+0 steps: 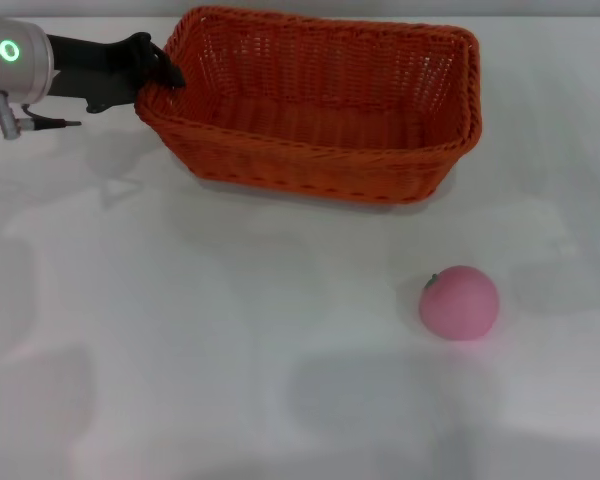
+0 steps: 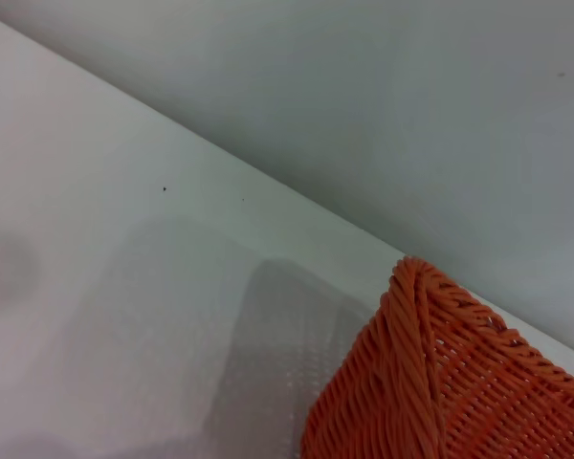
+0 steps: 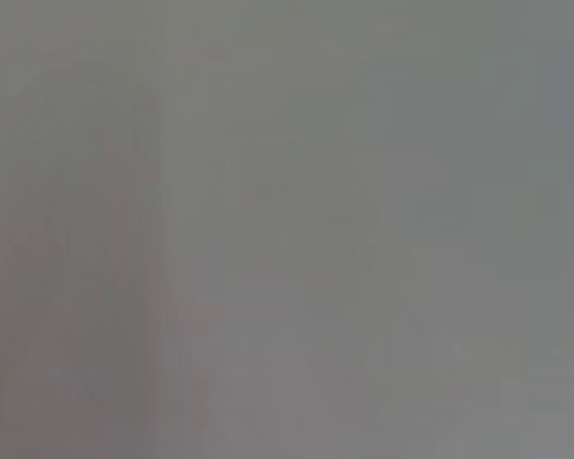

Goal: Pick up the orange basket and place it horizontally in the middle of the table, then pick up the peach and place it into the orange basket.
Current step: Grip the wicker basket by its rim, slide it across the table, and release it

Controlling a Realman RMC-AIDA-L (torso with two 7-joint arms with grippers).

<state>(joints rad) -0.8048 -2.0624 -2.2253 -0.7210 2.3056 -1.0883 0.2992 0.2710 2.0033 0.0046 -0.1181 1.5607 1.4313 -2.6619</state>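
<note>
The orange basket stands at the far side of the white table, long side across my view and slightly turned. My left gripper reaches in from the far left and is shut on the braided rim of the basket's left short end. The left wrist view shows one rounded corner of the orange basket over the table. The pink peach lies alone on the table, nearer to me and to the right of the basket. My right gripper is out of view; its wrist view shows only plain grey.
The table's far edge runs just behind the basket, with a grey wall beyond it. Bare white tabletop stretches between the basket and me, apart from the peach.
</note>
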